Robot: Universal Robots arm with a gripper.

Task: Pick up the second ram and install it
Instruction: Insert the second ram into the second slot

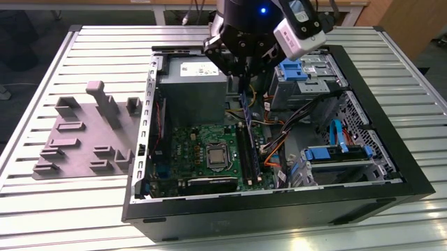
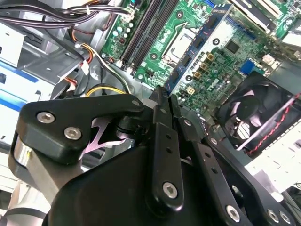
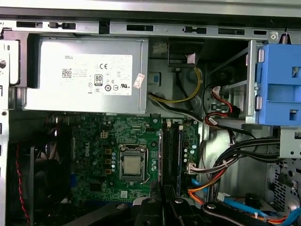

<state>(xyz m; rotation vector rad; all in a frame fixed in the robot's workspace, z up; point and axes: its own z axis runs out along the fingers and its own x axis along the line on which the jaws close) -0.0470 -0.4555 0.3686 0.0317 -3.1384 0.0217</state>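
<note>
While the gripper (image 1: 241, 73) hangs over the open case (image 1: 391, 130), its jaws are seen pressed onto the ram (image 1: 243, 102), with only the board's thickness left between them. In the exterior view the ram is held upright and edge-on, pointing from the gripper toward 6 o'clock, above the motherboard (image 1: 202, 141) and not seated. The black slots (image 1: 244, 151) are noted directly beneath its lower end, apart from it; one slot at about 3 o'clock of that pair appears to carry a bluish stick, though this cannot be confirmed. In the second wrist view the ram (image 2: 197, 44) is seen running out from the closed fingers (image 2: 167, 141), its blue edge and black chips visible, with a fan (image 2: 254, 113) nearby. In the first wrist view the gripper (image 3: 162, 205) is placed in line with the slots (image 3: 171, 155), just beside the CPU socket (image 3: 131, 167). A grey fixture (image 1: 77, 141) is recorded on the table (image 1: 104, 52) at 9 o'clock of the case.
</note>
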